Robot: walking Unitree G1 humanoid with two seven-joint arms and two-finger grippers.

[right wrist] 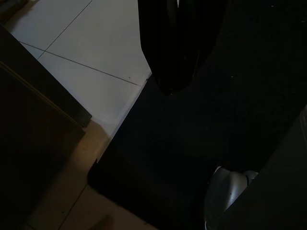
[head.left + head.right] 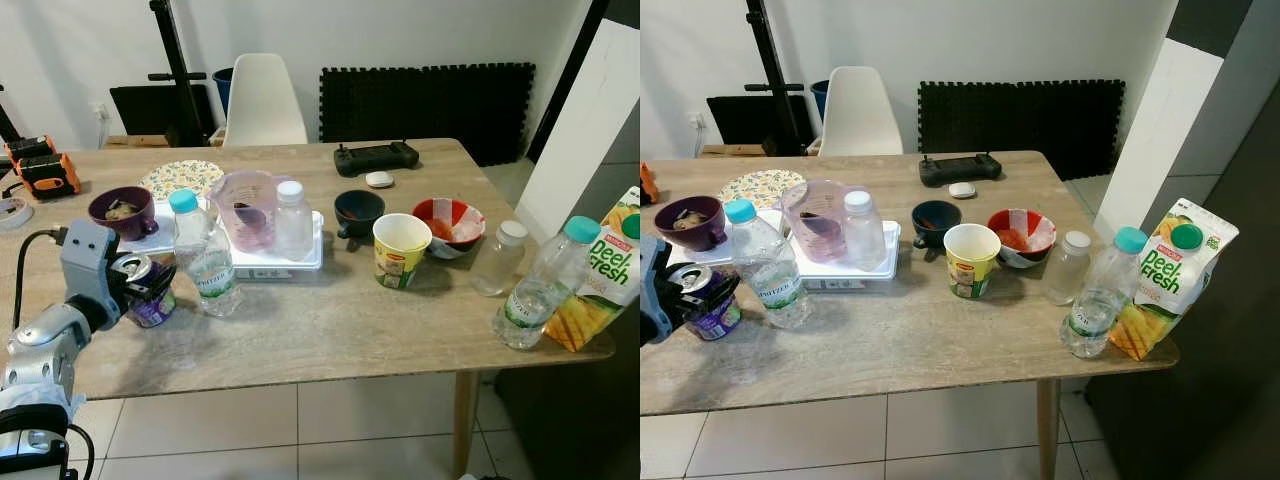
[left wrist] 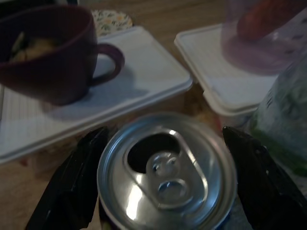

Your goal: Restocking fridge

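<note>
Two black fingers of the left gripper sit on either side of an opened purple aluminium drink can, close against its sides. The can stands upright near the left front edge of a long pale wooden table.

Going from largest to smallest around it: a white plastic chair stands behind the table's far side, and a black foam mat leans on the wall. At the right front corner, an orange and white Peel Fresh juice carton leans, touching a clear plastic water bottle with a teal cap. A flat white lidded container lies just behind the can, carrying a translucent purple measuring jug and a small clear bottle with a white cap. A second clear water bottle with a blue cap stands just beside the can, on its right, crowding the gripper on that side. A dark purple mug with food in it sits on another white lid behind the can.

Mid-table are a yellow paper cup, a red and white bowl, a dark blue cup and a small clear jar with a white lid. Farther back lie a black controller and a patterned round plate.

The right gripper hangs in shadow over a pale tiled floor; whether its fingers are apart cannot be told.
</note>
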